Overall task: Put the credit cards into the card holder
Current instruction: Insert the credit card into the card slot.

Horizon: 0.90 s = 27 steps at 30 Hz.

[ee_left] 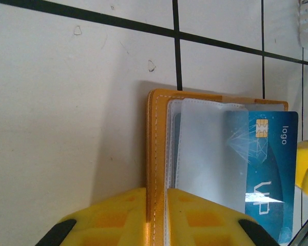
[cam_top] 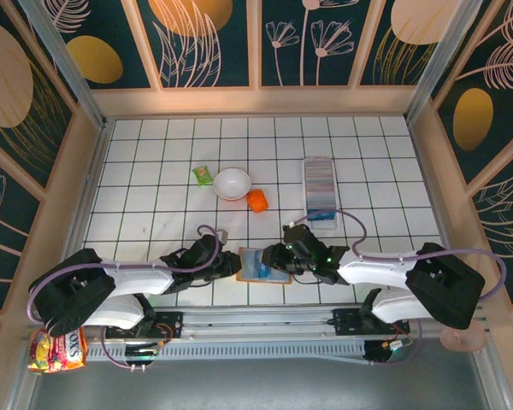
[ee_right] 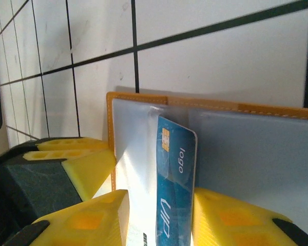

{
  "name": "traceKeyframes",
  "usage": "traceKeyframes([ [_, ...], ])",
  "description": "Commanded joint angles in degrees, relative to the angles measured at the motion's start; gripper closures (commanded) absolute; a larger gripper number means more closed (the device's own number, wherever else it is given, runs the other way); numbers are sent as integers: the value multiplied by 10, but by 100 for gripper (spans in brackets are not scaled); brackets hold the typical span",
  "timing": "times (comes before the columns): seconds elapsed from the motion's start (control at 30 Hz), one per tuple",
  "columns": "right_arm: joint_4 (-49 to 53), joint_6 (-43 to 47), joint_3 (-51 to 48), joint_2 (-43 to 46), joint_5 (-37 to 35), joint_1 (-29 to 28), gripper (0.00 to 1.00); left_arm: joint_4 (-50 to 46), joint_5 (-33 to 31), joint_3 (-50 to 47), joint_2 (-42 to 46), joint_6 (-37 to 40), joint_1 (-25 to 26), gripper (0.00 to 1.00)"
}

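With the wallet [ee_left: 155,133] clamped by the left gripper [ee_left: 156,200], the credit card [ee_right: 175,169] between the parted jaws of the right gripper [ee_right: 159,201] should be pinched squarely and pushed further into the wallet pocket.

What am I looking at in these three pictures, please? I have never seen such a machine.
These are two robot arms bolted to a tiled table. The wide picture comes from a camera above, with the left arm on the left and the right arm on the right. The two close pictures come from a camera on each wrist.

On the table lie a white bowl, a green packet, a small orange object, a long slotted card holder and, between the arms, an open tan wallet.

The left arm's fingers are shut on the wallet's edge. The right arm's fingers stand apart on either side of a blue credit card sticking out of a wallet pocket. A gap shows beside it, so it seems not gripped.
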State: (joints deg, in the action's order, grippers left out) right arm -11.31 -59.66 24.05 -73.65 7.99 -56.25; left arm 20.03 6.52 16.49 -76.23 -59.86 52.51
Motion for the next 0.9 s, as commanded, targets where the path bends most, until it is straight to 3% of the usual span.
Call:
traceKeyframes([
  [0.0, 56, 11, 17, 16, -42, -4, 65, 27, 24, -7, -15, 1, 3, 83],
  [0.33, 52, 25, 70, -80, -14, -29, 98, 29, 20, -11, -13, -3, 3, 85],
  [0.43, 60, 25, 87, -90, -25, -37, 97, 32, 18, -15, -2, -3, 3, 86],
  [0.6, 103, 6, 73, -49, -70, -42, 69, 23, 14, -20, 16, -1, 3, 86],
  [0.67, 122, 1, 70, -33, -83, -41, 64, 22, 15, -22, 20, 1, 3, 86],
  [0.87, 132, 4, 77, -36, -85, -41, 69, 20, 15, -20, 23, 2, 3, 86],
])
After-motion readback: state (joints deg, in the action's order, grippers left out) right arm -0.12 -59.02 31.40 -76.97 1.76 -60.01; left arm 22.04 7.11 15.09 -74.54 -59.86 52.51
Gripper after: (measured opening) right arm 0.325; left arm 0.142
